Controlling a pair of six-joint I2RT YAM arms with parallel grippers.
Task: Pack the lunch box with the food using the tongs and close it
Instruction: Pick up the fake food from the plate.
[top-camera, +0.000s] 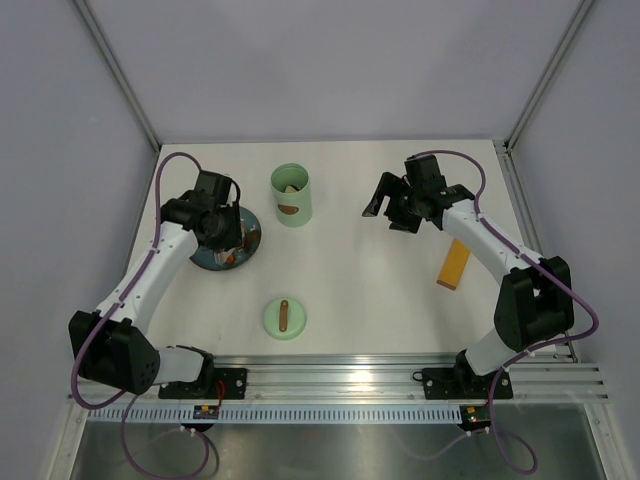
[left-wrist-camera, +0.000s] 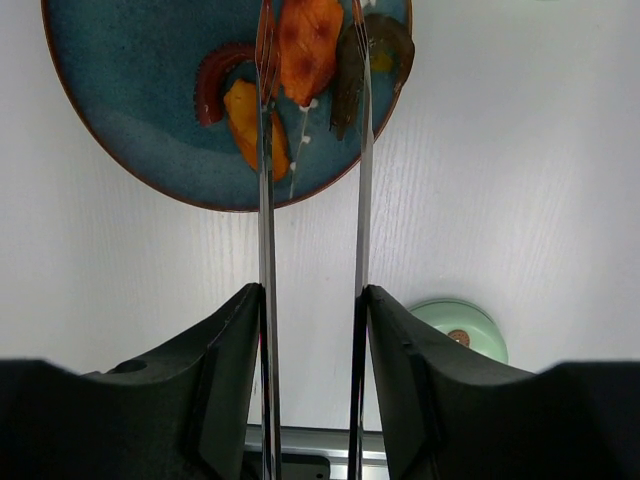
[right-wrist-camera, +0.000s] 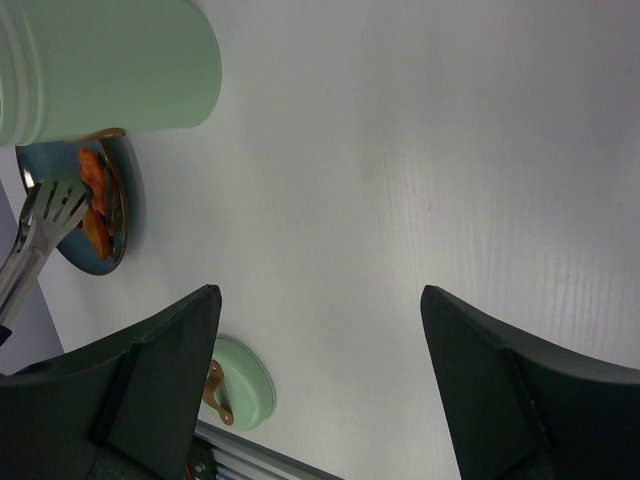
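My left gripper is shut on the silver tongs, a finger pressing on each arm. The tongs' arms stand spread, their tips on either side of an orange piece of food on the dark blue plate. More orange and red pieces lie beside it. The lunch box stands upright and uncovered at mid-table, with something brownish inside. Its green lid with the brown handle lies flat near the front edge. My right gripper hovers open and holds nothing, to the right of the lunch box.
A flat orange-yellow strip lies on the right side of the table under the right arm. The plate sits at the left, below the left wrist. The lid shows near the front rail, which borders the near edge.
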